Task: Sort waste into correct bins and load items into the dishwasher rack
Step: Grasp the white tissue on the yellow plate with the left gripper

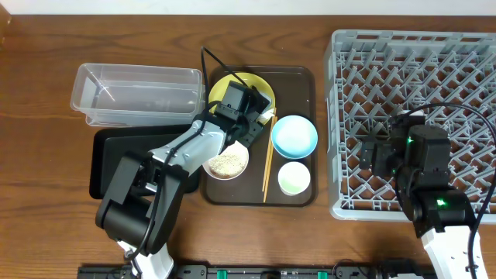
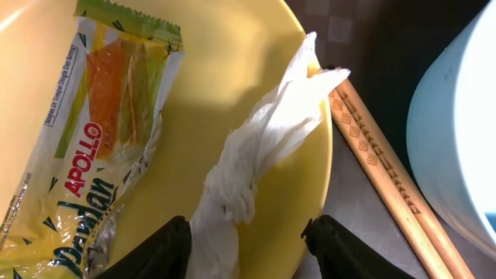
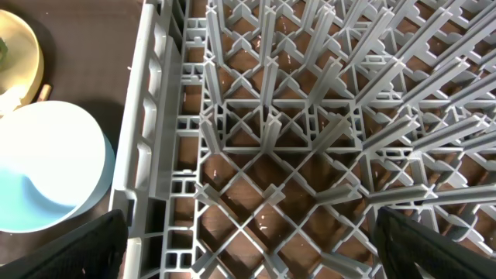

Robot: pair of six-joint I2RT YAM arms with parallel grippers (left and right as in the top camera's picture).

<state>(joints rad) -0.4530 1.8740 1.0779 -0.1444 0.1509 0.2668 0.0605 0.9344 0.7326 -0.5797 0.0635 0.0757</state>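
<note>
A round yellow plate (image 1: 232,83) (image 2: 225,62) on the brown serving tray holds a green-and-orange snack wrapper (image 2: 101,147) and a crumpled white tissue (image 2: 256,155). My left gripper (image 1: 249,116) (image 2: 248,248) is open just above the plate, with the tissue's near end between its fingers, against the left one. Wooden chopsticks (image 1: 267,159) (image 2: 387,178) lie beside the plate. A light-blue bowl (image 1: 294,136) (image 2: 457,132) (image 3: 46,170), a white bowl with rice scraps (image 1: 226,163) and a small pale cup (image 1: 294,178) share the tray. My right gripper (image 1: 370,155) (image 3: 248,248) is open and empty over the grey dishwasher rack (image 1: 418,46) (image 3: 271,155).
A clear plastic tub (image 1: 136,93) stands at the back left, with a shallow black tray (image 1: 108,163) in front of it. The brown serving tray (image 1: 302,85) sits between these bins and the rack. The left arm reaches across the black tray.
</note>
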